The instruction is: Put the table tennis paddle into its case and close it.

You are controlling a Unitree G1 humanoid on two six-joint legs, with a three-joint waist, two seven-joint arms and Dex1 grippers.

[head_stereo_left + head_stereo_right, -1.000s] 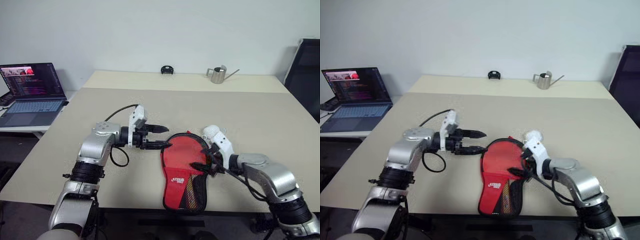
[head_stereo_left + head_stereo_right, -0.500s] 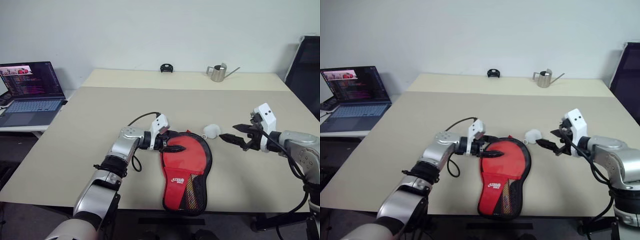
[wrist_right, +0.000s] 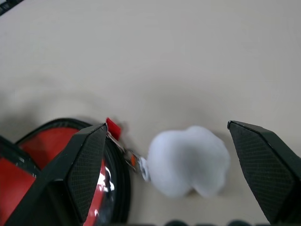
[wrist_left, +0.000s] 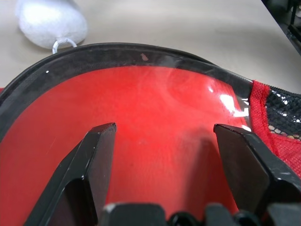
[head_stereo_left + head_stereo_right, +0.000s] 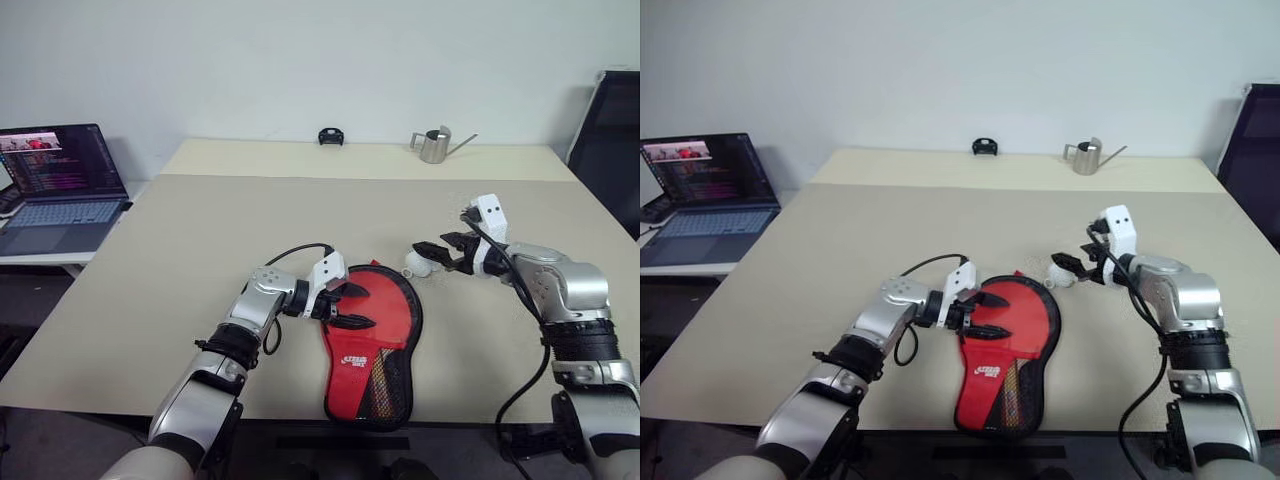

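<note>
Red paddle (image 5: pixel 372 318) laid in open black case (image 5: pixel 404 375) near front edge of surface (image 5: pixel 200 240). Left gripper (image 5: pixel 352 306) held over blade, jaws apart. Right gripper (image 5: pixel 437 256) spread beside white pompom (image 5: pixel 417 264).

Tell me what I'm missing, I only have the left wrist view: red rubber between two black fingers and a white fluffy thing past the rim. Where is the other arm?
Observer: The right gripper hangs just beside that white pom-pom, fingers spread, holding nothing.
Operator: Is the pom-pom loose on the table?
Observer: No. In the right wrist view a small ring and a red tab link it to the case rim.
Operator: Is the paddle fully in the case?
Observer: The paddle lies face up in the open case, handle toward the near table edge; the case is not zipped.
Operator: And my own gripper?
Observer: The left gripper is open over the blade's left side.
</note>
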